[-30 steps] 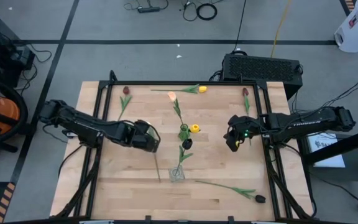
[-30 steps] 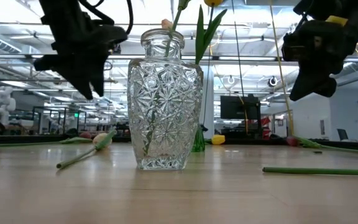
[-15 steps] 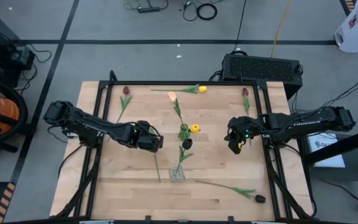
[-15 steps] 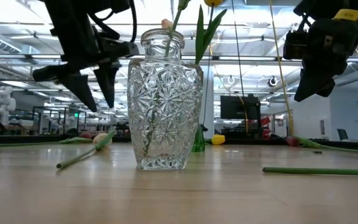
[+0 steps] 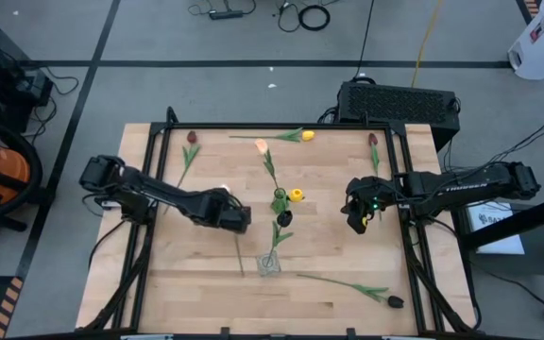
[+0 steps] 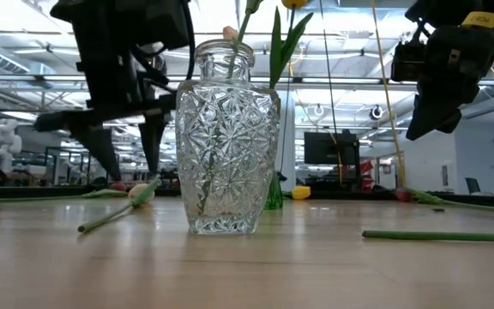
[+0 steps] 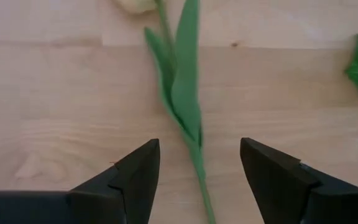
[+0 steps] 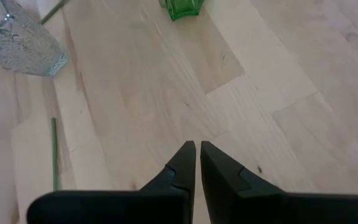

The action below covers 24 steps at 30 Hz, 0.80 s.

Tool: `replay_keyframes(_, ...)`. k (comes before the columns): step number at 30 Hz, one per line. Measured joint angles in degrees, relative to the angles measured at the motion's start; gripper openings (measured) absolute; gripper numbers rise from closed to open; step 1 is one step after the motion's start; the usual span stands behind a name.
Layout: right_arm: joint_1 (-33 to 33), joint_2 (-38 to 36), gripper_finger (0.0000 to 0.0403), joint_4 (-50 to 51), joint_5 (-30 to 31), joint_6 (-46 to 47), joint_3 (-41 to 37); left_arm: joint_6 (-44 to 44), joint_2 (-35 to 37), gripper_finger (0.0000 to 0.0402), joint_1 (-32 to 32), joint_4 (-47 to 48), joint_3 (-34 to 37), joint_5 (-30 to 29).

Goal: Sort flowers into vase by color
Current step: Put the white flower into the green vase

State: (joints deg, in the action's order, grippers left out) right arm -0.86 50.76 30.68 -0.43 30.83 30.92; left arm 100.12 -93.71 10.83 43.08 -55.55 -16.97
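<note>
Left gripper [image 5: 237, 219] sits left of centre in the high view, jaws spread wide over a pale-headed flower [image 7: 180, 93] lying flat on the wooden table [image 5: 196, 283], its stem running between the fingers [image 7: 135, 180]. Right gripper [image 5: 355, 219] hovers right of centre, jaws pinched together, holding nothing. The clear vase [image 6: 225, 142] stands low centre with one stem in it; the green vase [image 5: 280, 200] stands mid-table.
</note>
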Motion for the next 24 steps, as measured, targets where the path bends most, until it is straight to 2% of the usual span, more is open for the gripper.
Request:
replay_keyframes(7, 0.0, 0.0, 0.0018, 0.0, 0.0, 0.2, 0.0, 1.9, -4.8, 0.0230, -0.7, -0.4, 0.0, 1.4)
replay_keyframes(10, 0.0, 0.0, 0.0018, 0.0, 0.0, 1.0, 0.0, 1.6, -5.9, 0.0215, -0.8, -0.7, 0.0, 1.4)
replay_keyframes(13, 0.0, 0.0, 0.0018, 0.0, 0.0, 1.4, 0.0, 1.6, -6.9, 0.0170, -0.9, -0.6, 0.0, 1.5)
replay_keyframes(19, 0.0, 0.0, 0.0018, 0.0, 0.1, 1.6, 0.0, -2.5, -7.3, 0.0027, -1.3, -0.1, -0.1, 2.3)
replay_keyframes(24, 0.0, 0.0, 0.0018, 0.0, 0.1, 3.0, 0.0, -7.7, -5.8, 0.0014, -2.2, 0.5, 0.0, 4.6)
